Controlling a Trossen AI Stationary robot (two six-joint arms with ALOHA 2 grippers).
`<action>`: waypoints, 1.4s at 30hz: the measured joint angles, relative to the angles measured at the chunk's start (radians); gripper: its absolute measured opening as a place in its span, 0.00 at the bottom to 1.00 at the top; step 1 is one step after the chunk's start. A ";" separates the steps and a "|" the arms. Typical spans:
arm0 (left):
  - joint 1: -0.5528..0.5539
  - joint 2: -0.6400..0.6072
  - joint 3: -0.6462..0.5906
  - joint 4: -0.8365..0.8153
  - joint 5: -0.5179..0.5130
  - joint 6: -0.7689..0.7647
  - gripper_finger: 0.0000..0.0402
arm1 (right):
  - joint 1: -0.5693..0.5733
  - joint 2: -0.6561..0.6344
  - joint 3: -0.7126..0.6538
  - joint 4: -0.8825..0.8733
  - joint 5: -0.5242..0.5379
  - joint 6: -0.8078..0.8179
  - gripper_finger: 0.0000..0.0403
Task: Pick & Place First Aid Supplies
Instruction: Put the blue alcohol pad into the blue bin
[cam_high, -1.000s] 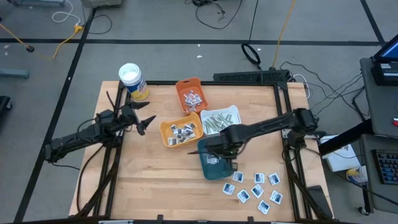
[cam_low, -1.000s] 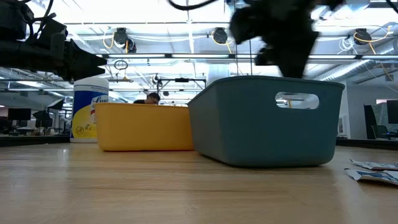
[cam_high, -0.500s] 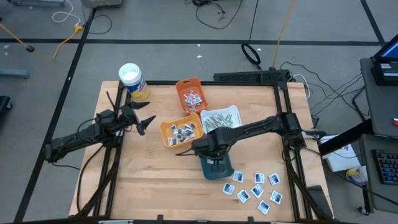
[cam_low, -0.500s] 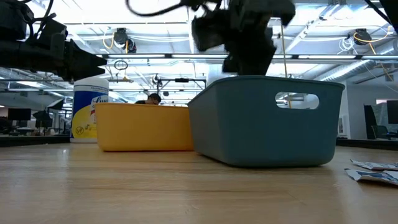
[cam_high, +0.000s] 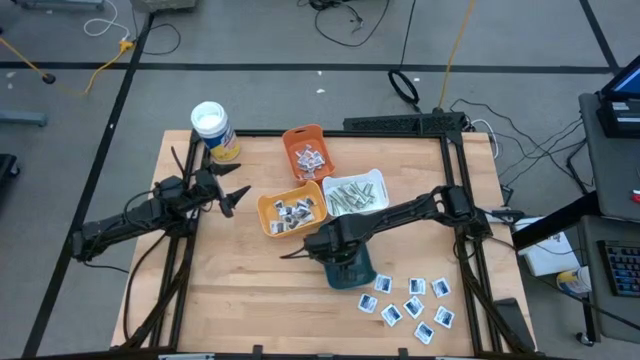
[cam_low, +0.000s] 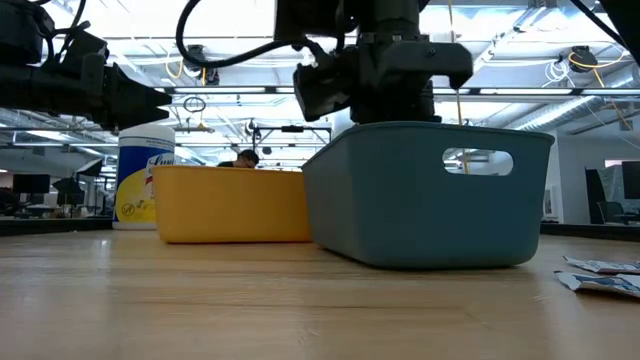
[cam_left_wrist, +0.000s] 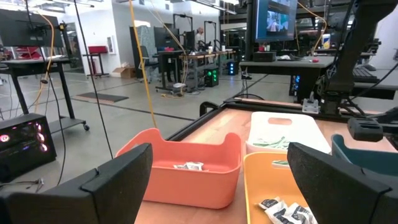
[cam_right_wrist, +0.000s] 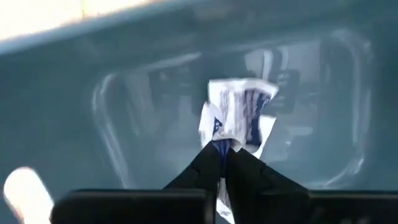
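My right gripper (cam_right_wrist: 225, 152) is shut on a white sachet with blue print (cam_right_wrist: 239, 112) and points down into the teal tray (cam_high: 352, 268). In the low view the gripper's body (cam_low: 385, 70) stands just above the tray's rim (cam_low: 430, 130), and the tray wall hides the fingers. Several more white sachets (cam_high: 412, 300) lie flat on the table near the front right. My left gripper (cam_high: 236, 196) is open and empty above the table's left side; it also shows in the left wrist view (cam_left_wrist: 219, 155). My right gripper pinches one edge of the sachet (cam_right_wrist: 224, 140) between its two fingertips. The fingers come from above, pointing down into the teal tray. The crumpled sachet sticks out past the fingertips, inside the tray. Whether it touches the tray's floor, I cannot tell.
A yellow-orange tray (cam_high: 290, 212) with sachets stands left of the teal tray. A white tray (cam_high: 356, 192) with pale strips and an orange tray (cam_high: 307, 150) stand behind it. A white-lidded canister (cam_high: 213, 130) is at the far left corner.
My right gripper has gone toward the table's left edge over the teal tray and has come down to its rim, staying shut on the sachet.
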 joint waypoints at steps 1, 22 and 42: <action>0.000 0.000 0.000 0.000 0.000 0.000 0.94 | 0.000 0.000 0.000 0.007 0.005 0.003 0.07; 0.000 0.000 0.000 0.000 0.000 0.000 0.94 | -0.064 -0.096 0.000 -0.004 0.007 0.694 0.57; 0.000 0.000 0.000 0.000 0.000 0.000 0.94 | 0.063 -0.449 -0.480 0.059 0.032 1.208 0.53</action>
